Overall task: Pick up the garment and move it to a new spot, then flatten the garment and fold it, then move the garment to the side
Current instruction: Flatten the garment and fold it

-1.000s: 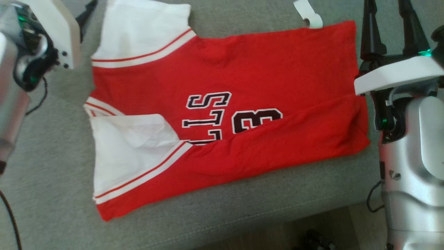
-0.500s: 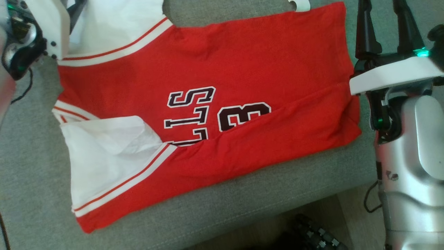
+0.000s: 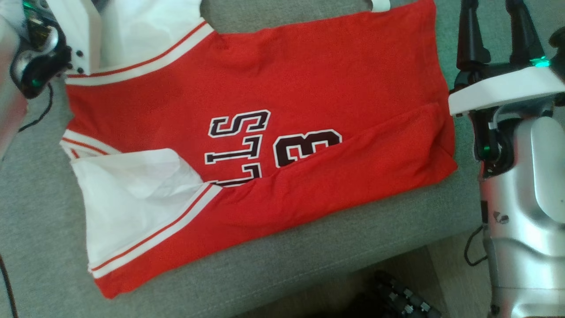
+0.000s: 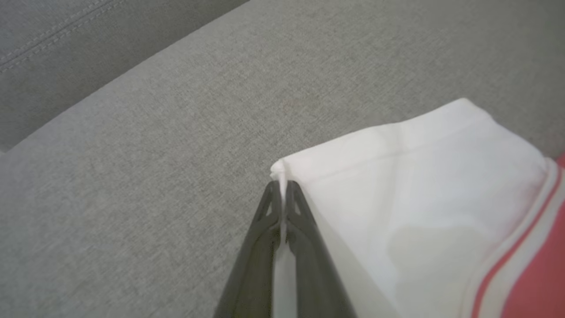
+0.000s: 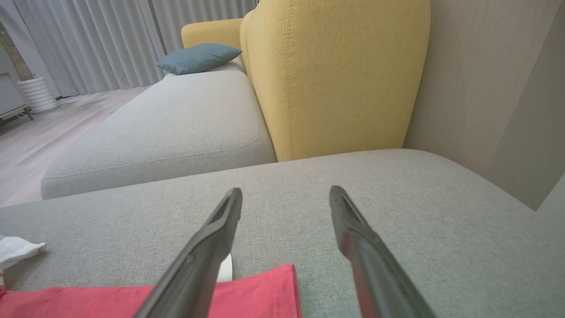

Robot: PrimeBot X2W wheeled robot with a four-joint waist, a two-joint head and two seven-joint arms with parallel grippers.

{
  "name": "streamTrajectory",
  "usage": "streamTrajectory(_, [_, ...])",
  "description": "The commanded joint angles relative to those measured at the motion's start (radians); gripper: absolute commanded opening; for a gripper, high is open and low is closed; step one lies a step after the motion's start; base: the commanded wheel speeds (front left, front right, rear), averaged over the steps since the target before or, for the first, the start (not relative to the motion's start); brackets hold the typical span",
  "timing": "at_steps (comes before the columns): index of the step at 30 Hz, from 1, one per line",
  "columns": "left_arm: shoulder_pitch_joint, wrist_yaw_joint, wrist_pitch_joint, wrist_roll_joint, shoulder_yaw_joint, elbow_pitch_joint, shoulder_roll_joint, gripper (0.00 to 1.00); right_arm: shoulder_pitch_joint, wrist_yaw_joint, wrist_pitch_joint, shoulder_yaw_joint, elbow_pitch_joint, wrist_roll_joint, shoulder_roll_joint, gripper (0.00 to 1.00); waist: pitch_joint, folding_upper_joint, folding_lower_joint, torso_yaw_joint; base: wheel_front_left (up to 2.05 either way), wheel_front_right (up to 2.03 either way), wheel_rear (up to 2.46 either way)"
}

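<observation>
A red garment (image 3: 309, 88) with white sleeves and dark lettering lies spread on the grey sofa seat (image 3: 44, 229). Its near long edge is folded over the body, and the near white sleeve (image 3: 132, 198) lies folded inward. My left gripper (image 4: 282, 194) is shut on the corner of the far white sleeve (image 4: 419, 198), with a sliver of white cloth between the fingers. My right gripper (image 3: 496, 13) hovers open beside the hem end of the garment. In the right wrist view the red hem corner (image 5: 247, 291) lies just under the open right gripper (image 5: 286, 193).
The seat's front edge runs along the bottom, with floor and a dark object (image 3: 397, 300) below it. Past the hem end stand a yellow chair back (image 5: 335, 75), another grey seat (image 5: 167, 123) and a blue cushion (image 5: 198, 57). A small white piece (image 3: 382, 4) lies by the far hem.
The whole picture has shifted, so the garment sits further left. My left wrist, apart from the far sleeve a second ago, now overlaps its edge. The right gripper stays open.
</observation>
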Motion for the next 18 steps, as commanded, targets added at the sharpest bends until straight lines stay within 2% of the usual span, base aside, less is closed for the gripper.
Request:
streamTrajectory(1, [-0.038, 0.000, -0.013, -0.014, 0.020, -0.015, 0.032, 0.00, -0.017, 0.003, -0.006, 0.004, -0.021, -0.010, -0.003, 1.00, -0.013, 0.0000, -0.0001, 0.012, 0.00, 0.00, 0.00])
streamTrajectory(12, [-0.012, 0.000, -0.250, -0.082, 0.000, -0.055, -0.018, 0.00, -0.054, 0.003, 0.050, -0.042, 0.101, -0.088, -0.003, 1.00, -0.126, 0.0000, -0.0001, 0.129, 0.00, 0.00, 0.00])
streamTrajectory(18, [0.029, 0.000, -0.329, -0.102, -0.011, -0.111, -0.030, 0.00, -0.084, 0.003, 0.130, -0.082, 0.239, -0.114, -0.029, 1.00, -0.170, 0.0000, -0.0001, 0.194, 0.00, 0.00, 0.00])
